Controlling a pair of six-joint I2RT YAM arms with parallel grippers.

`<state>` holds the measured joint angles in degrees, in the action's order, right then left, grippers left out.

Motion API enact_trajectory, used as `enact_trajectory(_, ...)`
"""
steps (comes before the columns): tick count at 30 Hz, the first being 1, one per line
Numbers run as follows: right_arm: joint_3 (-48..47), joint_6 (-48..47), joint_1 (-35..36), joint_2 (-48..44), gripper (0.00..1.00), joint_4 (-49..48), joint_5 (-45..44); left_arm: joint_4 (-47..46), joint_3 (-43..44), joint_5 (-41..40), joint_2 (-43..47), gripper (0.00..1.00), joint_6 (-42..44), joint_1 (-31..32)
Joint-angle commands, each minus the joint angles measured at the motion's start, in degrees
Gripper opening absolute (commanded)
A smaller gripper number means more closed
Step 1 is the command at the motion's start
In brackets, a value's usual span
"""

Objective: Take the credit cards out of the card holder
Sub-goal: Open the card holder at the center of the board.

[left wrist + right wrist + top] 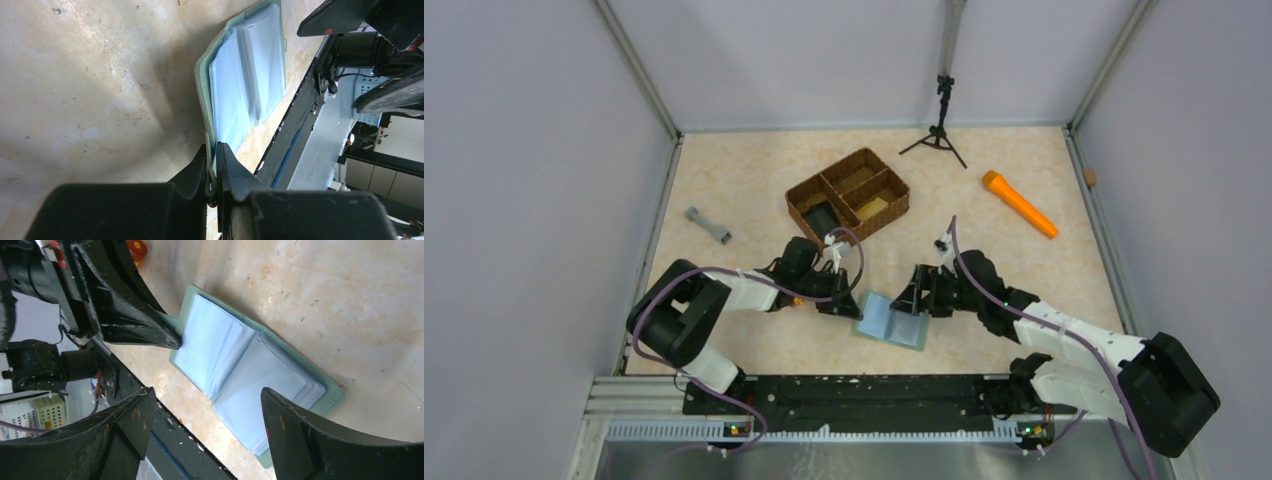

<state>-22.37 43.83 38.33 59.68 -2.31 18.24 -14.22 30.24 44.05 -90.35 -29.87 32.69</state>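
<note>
Left gripper [213, 150] has its jaws nearly together, pinching the grey-green border of the card holder [250, 85] between them. Right gripper [206, 392] stands wide apart and holds nothing. Its two fingers [295, 435] straddle the holder's near page without touching it.

From above, the card holder [892, 320] lies open and flat on the table [754, 170] between the two grippers. The left gripper [844, 305] is at its left edge and the right gripper [914, 300] is just over its right half.

Beyond the holder, on the far side, sits a brown woven basket [799, 190] with a black block [822, 217] and a yellowish piece [872, 207] in its compartments. Far and to the holder's right lies an orange cylinder [1019, 203]. Far and to its left lies a small grey piece [708, 225]. A black tripod [940, 130] stands well behind the holder, by the back wall. None of these lies between either gripper and the holder.

The right wrist view shows the card holder [240, 365] with pale blue clear pockets fanned open on both halves, and the tip of the left gripper meeting its far border. The left wrist view shows that pinch from close up, the green edge lying in the slit between the fingers [192, 170]. Neither view shows whether credit cards sit in the pockets.
</note>
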Motion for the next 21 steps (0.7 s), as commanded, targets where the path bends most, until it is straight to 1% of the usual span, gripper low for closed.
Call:
enact_trajectory(1, 0.7, -1.8, -0.5, 0.5, 0.79, 0.2, -1.0, -0.2, 0.9, 0.0, 2.2, 0.00, 1.4, 0.2)
enact_trajectory(9, 1.4, -2.9, -0.4, 5.2, 0.79, -2.4, -1.3, -0.4, 1.1, 0.3, 1.6, 0.00, 1.4, 0.1)
enact_trajectory(16, 3.3, 0.4, 0.9, 10.0, 0.79, -12.4, 3.5, -0.2, 1.3, 0.1, 1.0, 0.00, 1.5, 0.2)
enact_trajectory(21, 2.3, 2.6, 3.2, 13.9, 0.78, -16.9, 4.8, 0.1, 1.7, 0.1, 0.3, 0.00, 1.6, 0.1)
